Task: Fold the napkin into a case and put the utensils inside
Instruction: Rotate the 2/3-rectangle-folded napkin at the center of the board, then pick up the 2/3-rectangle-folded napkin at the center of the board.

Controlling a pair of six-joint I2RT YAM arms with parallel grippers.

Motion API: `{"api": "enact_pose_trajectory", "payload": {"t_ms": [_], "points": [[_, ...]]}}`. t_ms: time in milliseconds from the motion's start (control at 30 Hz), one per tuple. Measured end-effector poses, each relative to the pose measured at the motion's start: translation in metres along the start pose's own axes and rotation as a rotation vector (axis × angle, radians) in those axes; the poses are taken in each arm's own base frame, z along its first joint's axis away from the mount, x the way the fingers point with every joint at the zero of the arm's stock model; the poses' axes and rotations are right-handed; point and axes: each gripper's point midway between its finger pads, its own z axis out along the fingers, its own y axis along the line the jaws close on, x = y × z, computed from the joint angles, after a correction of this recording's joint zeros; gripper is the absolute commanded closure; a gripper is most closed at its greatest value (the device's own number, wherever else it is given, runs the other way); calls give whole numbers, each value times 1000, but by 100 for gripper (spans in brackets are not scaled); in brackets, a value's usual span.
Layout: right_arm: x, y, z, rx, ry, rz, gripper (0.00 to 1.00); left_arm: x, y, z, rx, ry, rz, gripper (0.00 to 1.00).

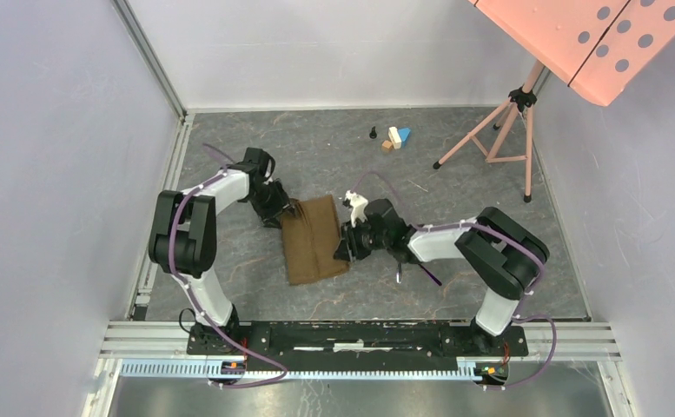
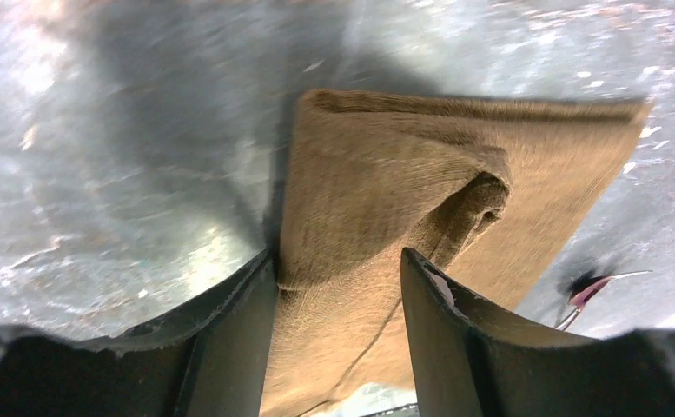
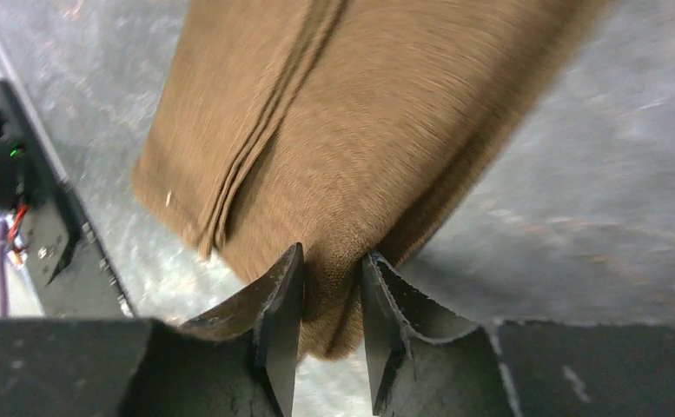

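The brown napkin [image 1: 314,241] lies folded in a long strip on the grey table, one long fold edge showing in the right wrist view [image 3: 255,148]. My left gripper [image 1: 283,209] is at its far left corner, part open on the napkin [image 2: 377,174]; cloth fills the gap between the fingers [image 2: 238,347] and tents up ahead of them. My right gripper [image 1: 347,244] is opening at the napkin's right edge, cloth between the fingers [image 3: 281,313]. The purple spoon [image 1: 430,274] and silver fork [image 1: 398,274] lie under my right arm. The spoon also shows in the left wrist view [image 2: 587,291].
Small toy blocks [image 1: 395,137] and a small black piece [image 1: 373,132] lie at the back. A pink tripod stand [image 1: 500,130] with a pink perforated panel [image 1: 594,35] stands at the back right. White walls close in the table.
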Motion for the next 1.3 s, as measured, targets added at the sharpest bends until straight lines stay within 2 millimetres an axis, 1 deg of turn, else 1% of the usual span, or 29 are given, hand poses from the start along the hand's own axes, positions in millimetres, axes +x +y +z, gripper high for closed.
{"api": "enact_pose_trajectory", "payload": {"t_ms": [33, 100, 133, 167, 233, 267, 300, 333, 400, 433, 467, 533, 567, 600, 633, 700, 767, 867, 967, 1133, 1300], "points": [[7, 9, -1, -16, 8, 2, 59, -5, -7, 1, -10, -12, 28, 38], [14, 24, -4, -40, 17, 0, 44, -12, -18, 1, -19, -47, 83, 34], [15, 30, -7, -47, 18, -6, 41, -14, -20, -2, -30, -66, 107, 32], [12, 31, -11, -41, 11, -11, 38, -15, -21, -6, -45, -84, 127, 31], [-2, 25, -22, -9, -24, -15, 30, -14, -16, -20, -85, -123, 156, 31], [-9, 15, -29, 30, -39, -18, 26, -14, -13, -30, -102, -147, 167, 31], [-22, 8, -38, 56, -77, -11, 23, -12, -10, -42, -114, -177, 182, 30], [-31, -3, -47, 94, -101, -13, 19, -8, -9, -53, -115, -203, 196, 30], [-46, -22, -65, 170, -138, -9, 9, 7, -9, -78, -116, -253, 236, 29], [-53, -31, -74, 202, -149, -5, 5, 23, -17, -90, -100, -272, 288, 28], [-58, -37, -81, 221, -159, 2, 2, 41, -27, -97, -75, -271, 346, 28], [-68, -53, -96, 249, -180, 34, 2, 81, -49, -100, -21, -240, 465, 28], [-70, -60, -103, 257, -190, 52, 2, 105, -59, -98, -2, -208, 524, 28], [-74, -69, -113, 257, -210, 82, 2, 127, -65, -92, 5, -168, 573, 28], [-75, -76, -120, 266, -224, 99, 2, 140, -66, -87, -3, -141, 601, 29], [-75, -95, -139, 305, -260, 146, 2, 165, -63, -70, -52, -79, 648, 30], [-71, -102, -149, 324, -274, 169, 2, 182, -57, -53, -118, -30, 675, 31], [-64, -102, -153, 309, -266, 205, 2, 195, -52, -32, -200, 13, 696, 31], [-60, -103, -156, 294, -258, 235, 2, 200, -55, -19, -243, 25, 712, 32], [-55, -105, -165, 302, -256, 246, 2, 201, -66, -2, -281, 11, 717, 34], [-49, -106, -168, 319, -236, 236, 6, 197, -68, 9, -353, -16, 728, 37]]}}
